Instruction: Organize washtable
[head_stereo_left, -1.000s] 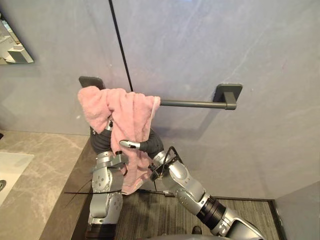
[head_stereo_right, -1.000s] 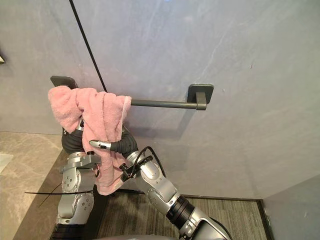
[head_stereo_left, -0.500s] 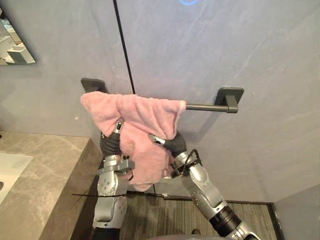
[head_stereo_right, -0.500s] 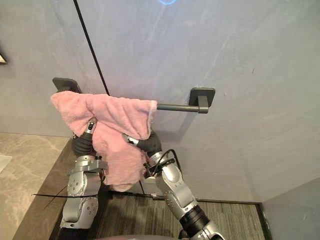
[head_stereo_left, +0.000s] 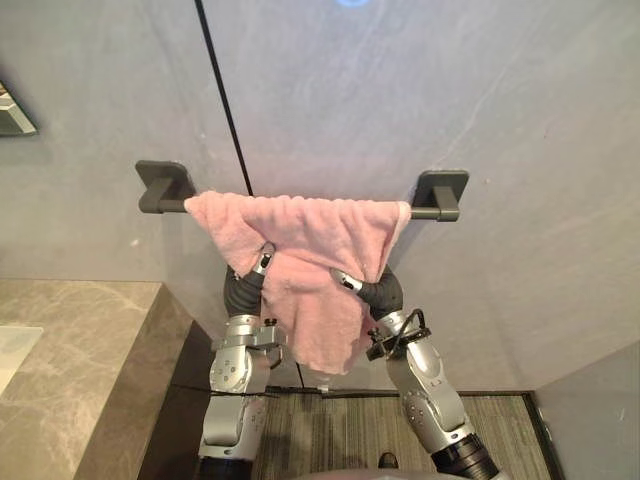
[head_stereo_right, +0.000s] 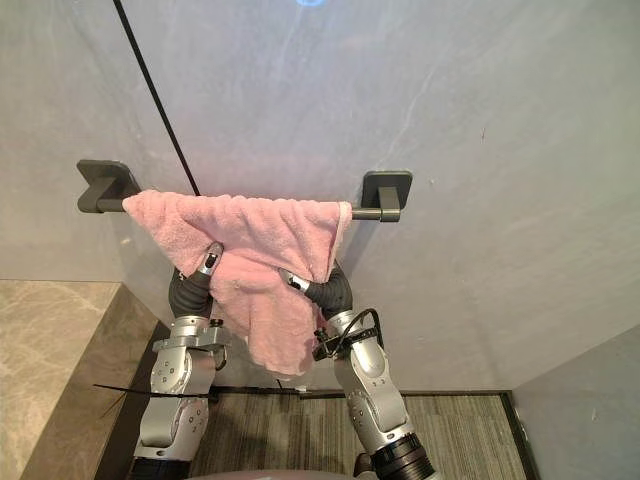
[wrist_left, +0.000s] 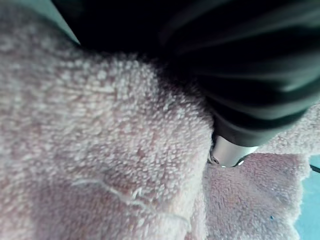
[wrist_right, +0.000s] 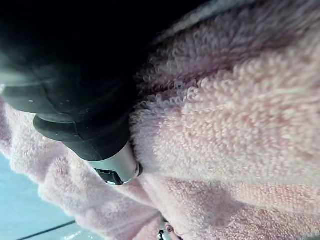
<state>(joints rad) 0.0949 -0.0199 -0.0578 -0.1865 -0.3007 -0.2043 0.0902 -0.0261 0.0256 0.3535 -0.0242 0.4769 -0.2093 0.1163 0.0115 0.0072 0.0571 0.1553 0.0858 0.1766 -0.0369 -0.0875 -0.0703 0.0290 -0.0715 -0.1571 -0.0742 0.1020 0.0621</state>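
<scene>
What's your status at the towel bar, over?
Left hand, right hand both against fluffy pink terry towel. Towel draped over dark grey metal wall bar, unevenly, middle hanging low. No obstruction seen.

Towel (head_stereo_left: 300, 235): pale pink all over, plain, nubbly looped pile, no print or stripe.
Towel bar (head_stereo_left: 440, 195): matt charcoal grey, brackets the same.
Wall (head_stereo_left: 480, 90): blue-grey, faint pale veins running slantwise; one thin black seam (head_stereo_left: 222, 100) runs down it.
Surface (head_stereo_left: 70, 370): beige-grey marble look, lighter veining.
Floor (head_stereo_left: 340, 430): grey-brown, fine lengthwise streaks.
</scene>
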